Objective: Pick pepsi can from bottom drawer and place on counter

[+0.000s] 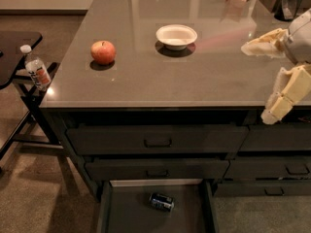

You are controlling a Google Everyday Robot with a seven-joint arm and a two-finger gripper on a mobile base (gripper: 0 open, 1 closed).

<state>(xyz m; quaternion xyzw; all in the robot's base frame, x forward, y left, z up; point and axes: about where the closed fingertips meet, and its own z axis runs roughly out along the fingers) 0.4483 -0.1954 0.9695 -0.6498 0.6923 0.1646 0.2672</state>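
The pepsi can [162, 201] lies on its side on the floor of the open bottom drawer [126, 215], at the foot of the left drawer stack. The counter [204, 76] is a glossy grey-brown slab above the drawers. My gripper [255, 81] is at the right edge of the view, over the counter's front right part and high above the can. Its two cream fingers are spread wide apart with nothing between them, one pointing left [265, 41] and one hanging down [284, 98].
A red apple [103, 52] and a white bowl [176, 35] sit on the counter. A clear bottle with a white cap [36, 68] stands by a black side table [17, 47] at the left. Two shut handled drawers [158, 141] are above the open one.
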